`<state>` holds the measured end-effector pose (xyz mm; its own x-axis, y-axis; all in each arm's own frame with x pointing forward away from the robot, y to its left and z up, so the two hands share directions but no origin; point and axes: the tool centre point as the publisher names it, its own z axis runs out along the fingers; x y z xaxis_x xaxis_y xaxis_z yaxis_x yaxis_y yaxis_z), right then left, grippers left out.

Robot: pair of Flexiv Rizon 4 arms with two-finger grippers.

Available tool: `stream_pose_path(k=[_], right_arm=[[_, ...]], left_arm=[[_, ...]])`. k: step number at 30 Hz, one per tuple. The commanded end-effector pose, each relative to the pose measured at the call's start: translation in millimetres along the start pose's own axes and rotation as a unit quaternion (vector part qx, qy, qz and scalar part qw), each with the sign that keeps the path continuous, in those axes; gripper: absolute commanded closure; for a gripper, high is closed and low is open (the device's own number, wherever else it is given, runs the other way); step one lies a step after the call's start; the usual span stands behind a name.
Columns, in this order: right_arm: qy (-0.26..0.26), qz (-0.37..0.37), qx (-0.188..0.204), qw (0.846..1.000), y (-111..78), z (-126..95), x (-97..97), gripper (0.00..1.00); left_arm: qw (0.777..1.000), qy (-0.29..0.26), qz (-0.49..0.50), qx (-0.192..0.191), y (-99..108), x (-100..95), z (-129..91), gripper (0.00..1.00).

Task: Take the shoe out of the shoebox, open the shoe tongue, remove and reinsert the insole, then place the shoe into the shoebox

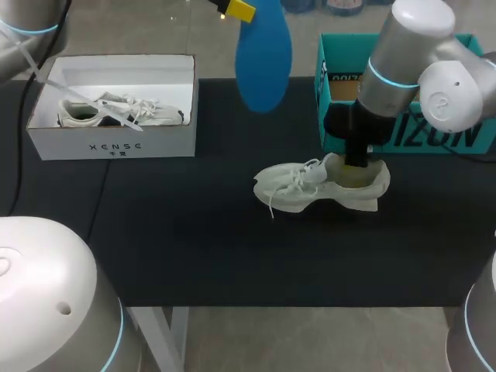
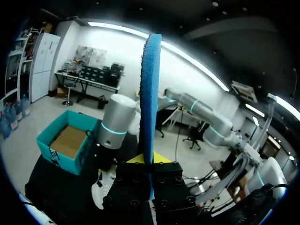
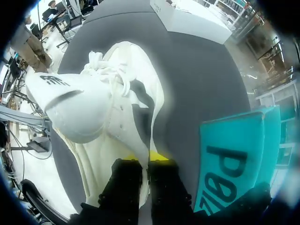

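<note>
On the surface, right jaws pinch the shoe by its collar, likely soft; left jaws clamp one end of the insole, likely light, bendy

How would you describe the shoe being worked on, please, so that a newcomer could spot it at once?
On the black table, look in front of the teal cardboard box at the right. There a white lace-up sneaker lies on the tabletop, the right gripper clamping its heel. The other white sneaker sits inside the white shoebox at the left.
</note>
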<state>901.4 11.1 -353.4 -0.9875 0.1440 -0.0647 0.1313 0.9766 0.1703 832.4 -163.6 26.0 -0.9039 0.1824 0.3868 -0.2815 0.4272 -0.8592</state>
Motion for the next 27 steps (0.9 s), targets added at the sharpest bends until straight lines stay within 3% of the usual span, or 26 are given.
stream_pose_path(k=[1, 5, 6, 7, 26, 27], right_arm=[[-0.014, 0.001, -0.002, 1.0, -16.9, -49.5, 8.5, 1.0], [0.01, 0.014, -0.005, 1.0, -21.0, -68.6, 6.8, 1.0], [0.026, 0.01, -0.01, 1.0, -21.0, -70.8, 6.6, 1.0], [0.079, 0.018, -0.007, 0.997, -20.7, -68.8, 5.6, 1.0], [0.079, 0.018, -0.007, 0.997, -20.7, -68.8, 5.6, 1.0], [0.076, 0.051, -0.007, 0.996, -22.8, -67.5, 6.0, 1.0]], left_arm=[[1.0, -0.001, 0.0, -0.001, 0.2, 0.5, -0.1, 1.0], [1.0, -0.001, 0.0, -0.001, 0.2, 0.5, -0.1, 1.0], [1.0, -0.001, 0.0, -0.001, 0.2, 0.5, -0.1, 1.0], [1.0, -0.001, 0.0, -0.001, 0.2, 0.5, -0.1, 1.0], [1.0, -0.001, 0.0, -0.001, 0.2, 0.5, -0.1, 1.0], [1.0, -0.001, 0.0, -0.001, 0.2, 0.5, -0.1, 1.0]])
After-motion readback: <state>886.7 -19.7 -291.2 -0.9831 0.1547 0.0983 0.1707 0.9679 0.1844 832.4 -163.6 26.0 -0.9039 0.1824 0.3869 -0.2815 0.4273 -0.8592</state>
